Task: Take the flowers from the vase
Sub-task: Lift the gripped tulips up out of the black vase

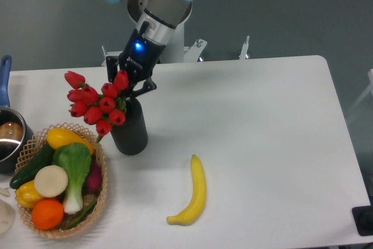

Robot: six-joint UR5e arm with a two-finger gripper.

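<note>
The flowers [95,101], a bunch of red tulip buds with green stems, lean out to the left of the dark ribbed vase [130,129], their stems still in its mouth. The vase stands upright at the table's left centre. My gripper [130,87] comes down from the back, right over the vase mouth. Its black fingers [145,84] are closed in around the right side of the bunch, just above the rim. The stems between the fingers are mostly hidden by buds.
A wicker basket [100,193] of vegetables and fruit sits at the front left, close to the vase. A yellow banana [194,192] lies in front of the vase to the right. A pot with a blue handle [7,127] is at the left edge.
</note>
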